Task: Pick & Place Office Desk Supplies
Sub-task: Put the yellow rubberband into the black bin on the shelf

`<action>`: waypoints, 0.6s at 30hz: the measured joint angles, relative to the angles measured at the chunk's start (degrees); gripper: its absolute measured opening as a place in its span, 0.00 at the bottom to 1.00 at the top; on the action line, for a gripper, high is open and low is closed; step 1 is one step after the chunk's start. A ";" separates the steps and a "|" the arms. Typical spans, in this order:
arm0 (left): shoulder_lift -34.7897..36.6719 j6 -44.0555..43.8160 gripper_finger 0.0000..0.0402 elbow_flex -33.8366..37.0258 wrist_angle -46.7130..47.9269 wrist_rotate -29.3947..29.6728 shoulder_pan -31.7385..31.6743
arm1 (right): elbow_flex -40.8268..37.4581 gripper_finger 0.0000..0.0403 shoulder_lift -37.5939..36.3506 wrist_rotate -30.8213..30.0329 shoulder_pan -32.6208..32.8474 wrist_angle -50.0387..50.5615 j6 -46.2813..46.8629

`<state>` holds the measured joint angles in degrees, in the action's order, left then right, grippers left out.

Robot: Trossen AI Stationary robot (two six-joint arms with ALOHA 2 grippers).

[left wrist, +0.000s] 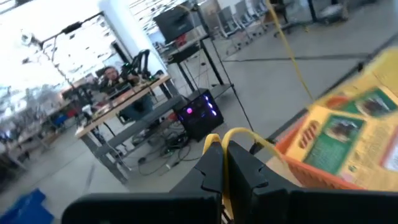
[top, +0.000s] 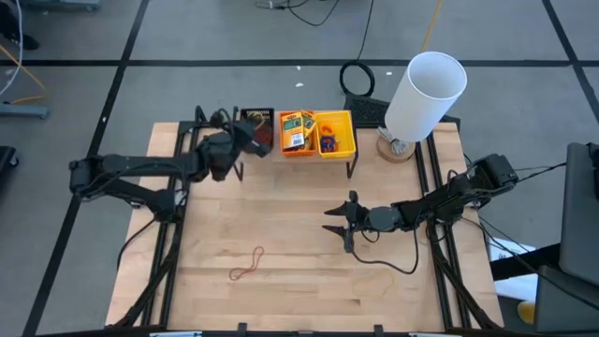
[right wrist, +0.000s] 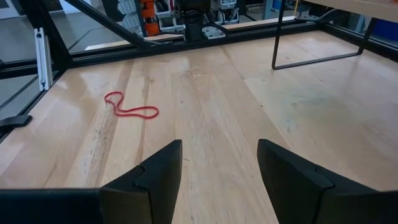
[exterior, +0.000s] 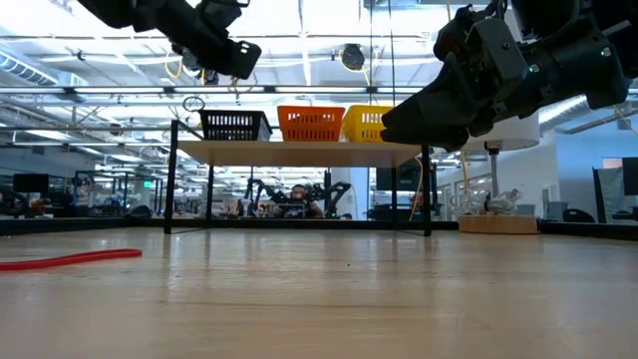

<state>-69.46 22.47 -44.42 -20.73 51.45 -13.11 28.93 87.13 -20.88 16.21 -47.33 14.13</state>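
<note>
Left gripper [left wrist: 225, 163], raised above the shelf that carries the bins, holds its jaws together on a thin yellow rubber band [left wrist: 239, 134], whose loop arches over the fingertips in the left wrist view. Just ahead of those jaws lies the orange bin [top: 298, 134], with yellow packs [left wrist: 339, 134] bearing green-and-white labels inside it; how many packs it holds cannot be told from the blurred wrist view. Beside it, the yellow bin [top: 335, 133] contains small loops of mixed colour, and the black bin [top: 257, 126] stands partly under the left arm.

Right gripper [top: 343, 223] hovers low over the wooden table [top: 281, 215], its jaws standing apart with nothing between them. Ahead of these jaws, and well apart from them, a red rubber band [right wrist: 129, 107] lies flat on the table. A faint pale loop [top: 372, 281], possibly another band, rests on the table near the right arm. Behind the right arm, a white cylinder [top: 426, 94] stands tilted on its base.
</note>
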 joint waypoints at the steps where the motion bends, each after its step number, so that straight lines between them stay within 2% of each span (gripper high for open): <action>1: 0.10 -1.41 0.00 0.00 0.04 -0.12 -0.65 | 0.00 0.49 0.00 0.00 0.02 0.03 0.00; 4: 0.10 -3.70 0.02 -0.04 2.25 -0.93 -2.10 | 0.00 0.49 0.00 0.00 0.00 0.04 0.00; 12: 0.07 -8.44 0.17 -0.04 9.58 -15.06 -4.43 | 0.00 0.49 0.00 0.00 0.00 0.04 0.00; 18: 0.07 -12.41 0.30 -0.03 13.17 -15.67 -5.69 | 0.00 0.49 0.00 0.00 0.00 0.06 0.00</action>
<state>-69.38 10.06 -44.46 -7.56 35.78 -18.80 28.93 87.13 -20.88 16.21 -47.27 14.13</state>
